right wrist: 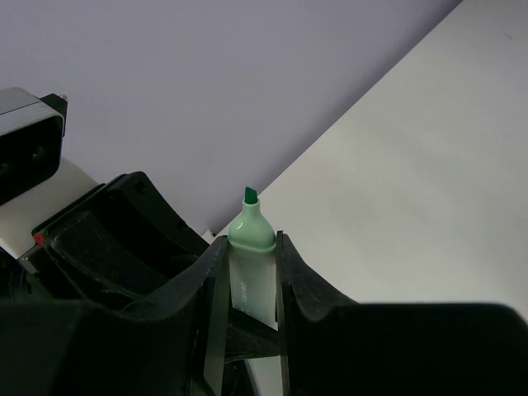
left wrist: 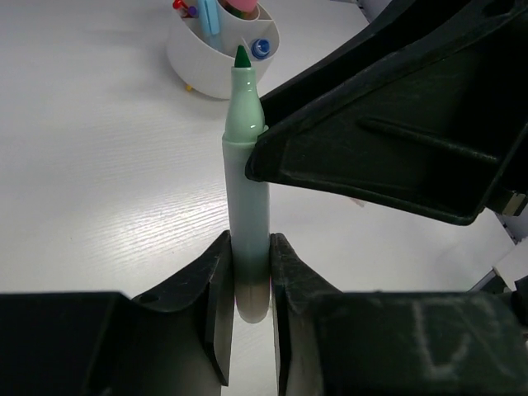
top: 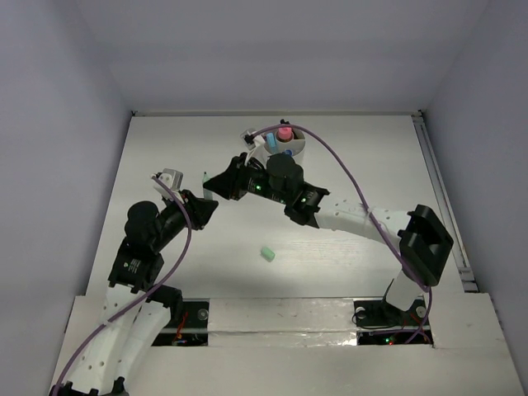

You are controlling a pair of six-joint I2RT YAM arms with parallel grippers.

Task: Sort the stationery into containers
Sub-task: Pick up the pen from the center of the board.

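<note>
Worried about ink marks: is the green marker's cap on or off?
Off. The green marker shows its bare dark-green tip in both wrist views; a small green piece, possibly its cap, lies loose on the table.

1. Two grippers: left gripper (left wrist: 249,256) and right gripper (right wrist: 252,256).
2. One green marker (left wrist: 247,190), uncapped, pinched by both grippers at once.
3. One loose pale-green stub (top: 267,255), toward 6 o'clock on the table (top: 371,165) seen from above; cap or pastel piece, cannot tell.
4. One round white cup (left wrist: 198,62) with inner dividers, toward 12 o'clock on the table.
5. Inside the cup, four things countable from the left wrist: one pink piece (left wrist: 241,7), one pale-blue stick (left wrist: 208,16), one blue round end (left wrist: 261,47), and one red cluster (left wrist: 180,5) too small to split into pieces.
</note>
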